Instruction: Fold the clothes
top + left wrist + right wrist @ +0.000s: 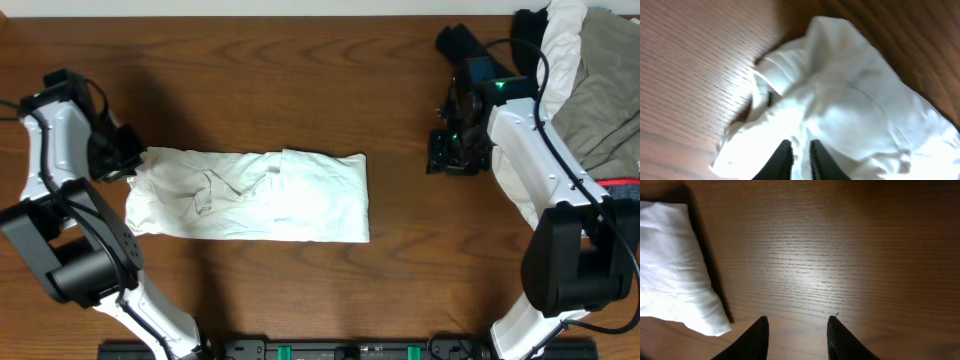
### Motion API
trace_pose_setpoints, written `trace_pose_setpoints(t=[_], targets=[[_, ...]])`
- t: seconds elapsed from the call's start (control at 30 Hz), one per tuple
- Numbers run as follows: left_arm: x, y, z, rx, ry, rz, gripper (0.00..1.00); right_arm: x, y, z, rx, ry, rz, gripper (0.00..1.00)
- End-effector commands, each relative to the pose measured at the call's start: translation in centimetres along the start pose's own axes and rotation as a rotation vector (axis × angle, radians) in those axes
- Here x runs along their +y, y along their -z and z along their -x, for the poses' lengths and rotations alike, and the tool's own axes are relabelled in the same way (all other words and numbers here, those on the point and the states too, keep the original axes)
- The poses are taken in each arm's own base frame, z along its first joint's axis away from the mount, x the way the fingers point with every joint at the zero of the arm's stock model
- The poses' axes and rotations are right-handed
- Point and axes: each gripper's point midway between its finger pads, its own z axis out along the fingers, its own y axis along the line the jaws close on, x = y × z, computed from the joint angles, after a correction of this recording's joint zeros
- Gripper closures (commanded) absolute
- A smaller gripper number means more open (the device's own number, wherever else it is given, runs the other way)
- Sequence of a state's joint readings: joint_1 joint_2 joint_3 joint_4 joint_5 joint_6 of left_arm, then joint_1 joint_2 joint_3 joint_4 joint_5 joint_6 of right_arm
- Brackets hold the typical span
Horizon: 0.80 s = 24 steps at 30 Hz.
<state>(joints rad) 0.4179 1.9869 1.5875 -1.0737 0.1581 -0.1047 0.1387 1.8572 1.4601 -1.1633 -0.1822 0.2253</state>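
Left gripper [799, 150] slightly open above the left end of a white shirt [250, 195], shirt lying mid-table as a long, rumpled folded rectangle, right gripper [797, 322] well to its right, jaws apart above the wooden table [300, 80], holding nothing

Overhead, the right and top edges cut off the clothes pile [600, 90].

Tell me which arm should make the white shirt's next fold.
Left, probably. The left jaws hover over the left end of the folded white cotton shirt; the right jaws stand open over the brown wooden table, apart from the shirt.
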Motion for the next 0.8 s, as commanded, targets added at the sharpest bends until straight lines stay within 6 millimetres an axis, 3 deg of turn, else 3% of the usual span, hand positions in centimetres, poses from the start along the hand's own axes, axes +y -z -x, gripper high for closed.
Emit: trace_pose_setpoints(t=[0.0,0.13,0.2,0.23,0.4,0.5,0.57,0.77], targets=[[-2.4,1.3,-0.7,-0.015,-0.091,-0.005,0.85,-0.3,1.2,0.5,-0.038,0.006,0.002,0.64],[-2.0,1.2,-0.8,-0.021,-0.116,0.08,0.83,-0.3,1.2,0.5,-0.036,0.006,0.001,0.64],[-1.2,1.3,-0.8,-0.023,-0.099,0.118,0.62,-0.3,1.2,0.5,-0.035,0.006,0.001,0.63],[-0.7,1.4,-0.7,-0.025,-0.083,0.139,0.57,-0.3,1.2,0.5,-0.034,0.005,0.001,0.63],[0.9,1.6,-0.1,-0.045,-0.046,0.183,0.37,-0.3,1.2,0.5,-0.034,0.005,0.001,0.63],[0.2,1.5,0.2,-0.049,-0.085,0.11,0.24,-0.3,1.2,0.4,-0.034,0.005,0.001,0.63],[-0.5,1.3,0.6,-0.052,-0.102,0.024,0.22,-0.3,1.2,0.3,-0.03,0.004,0.0,0.63],[1.0,1.0,1.6,-0.069,-0.096,-0.103,0.17,-0.4,1.2,-0.2,-0.009,0.001,-0.005,0.63]])
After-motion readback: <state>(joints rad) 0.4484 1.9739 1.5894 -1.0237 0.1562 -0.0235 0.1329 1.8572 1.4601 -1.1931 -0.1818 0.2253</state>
